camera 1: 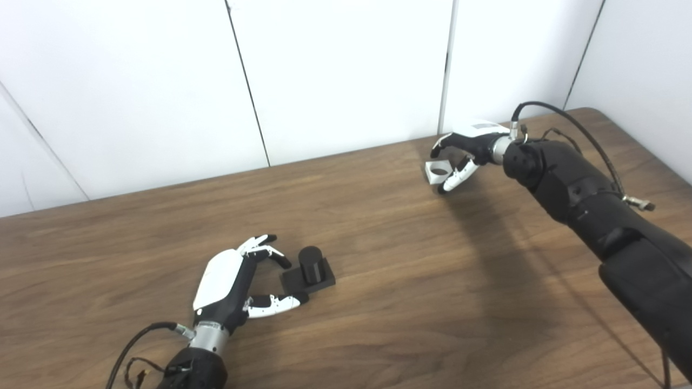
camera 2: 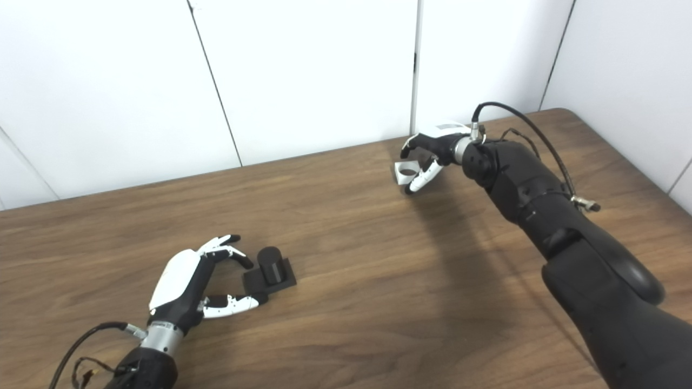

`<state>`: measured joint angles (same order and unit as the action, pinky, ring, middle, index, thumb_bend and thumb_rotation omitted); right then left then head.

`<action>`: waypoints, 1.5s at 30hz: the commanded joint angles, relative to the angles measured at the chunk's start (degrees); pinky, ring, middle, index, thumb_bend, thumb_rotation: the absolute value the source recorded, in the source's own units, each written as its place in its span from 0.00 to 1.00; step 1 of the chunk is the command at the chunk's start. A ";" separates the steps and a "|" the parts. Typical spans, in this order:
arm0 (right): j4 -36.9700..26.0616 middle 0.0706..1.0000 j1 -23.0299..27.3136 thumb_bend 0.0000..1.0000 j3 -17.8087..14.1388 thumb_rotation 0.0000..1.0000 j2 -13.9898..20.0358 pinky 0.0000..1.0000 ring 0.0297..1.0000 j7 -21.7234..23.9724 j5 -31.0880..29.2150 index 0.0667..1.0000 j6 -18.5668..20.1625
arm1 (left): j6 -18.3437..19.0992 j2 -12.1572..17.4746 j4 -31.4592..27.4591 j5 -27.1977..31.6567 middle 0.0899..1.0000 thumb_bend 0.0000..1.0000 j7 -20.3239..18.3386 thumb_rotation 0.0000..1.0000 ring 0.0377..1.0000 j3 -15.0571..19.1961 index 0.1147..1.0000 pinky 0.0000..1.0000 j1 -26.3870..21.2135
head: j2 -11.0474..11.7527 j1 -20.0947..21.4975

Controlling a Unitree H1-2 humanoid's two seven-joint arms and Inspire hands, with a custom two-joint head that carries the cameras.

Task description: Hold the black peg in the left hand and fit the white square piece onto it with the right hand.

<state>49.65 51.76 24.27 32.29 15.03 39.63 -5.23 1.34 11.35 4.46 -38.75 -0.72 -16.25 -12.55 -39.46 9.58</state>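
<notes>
The black peg (camera 1: 311, 266) stands upright on its square black base (camera 1: 324, 281) on the table, left of centre. My left hand (camera 1: 230, 281) lies just left of it, open, with the fingers above the base's far left corner and the thumb tip at its near left corner. The white square piece (camera 1: 437, 172), with a round hole, lies on the table at the far right, near the wall. My right hand (camera 1: 466, 150) is just right of it, open, with the fingers curled above the piece and the thumb beside it. Whether they touch it is unclear.
The wooden table (camera 1: 378, 302) ends at a white panelled wall (camera 1: 335, 70) at the back and has a rounded far right corner (camera 1: 594, 112). Cables run along both forearms.
</notes>
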 commanded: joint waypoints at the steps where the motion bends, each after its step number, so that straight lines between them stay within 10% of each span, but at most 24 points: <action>1: -2.17 0.88 2.20 0.78 -0.90 0.36 2.04 0.89 0.91 -1.00 -0.54 0.79 -0.56 | 1.02 1.24 -0.42 -0.10 0.88 0.85 -0.42 0.34 0.92 0.57 0.49 0.87 -0.10 | -0.12 0.06; 45: -1.30 0.86 1.91 0.74 0.42 0.36 0.11 0.83 0.89 -2.59 0.28 0.73 -1.08 | 2.62 1.18 -2.38 -0.03 0.88 0.85 -1.57 0.35 0.92 0.63 0.50 0.87 0.19 | -1.26 -1.01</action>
<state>48.70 50.63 24.85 32.49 13.89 40.04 -5.32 3.11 11.52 3.15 -38.75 -2.00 -16.13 -12.47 -40.69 8.53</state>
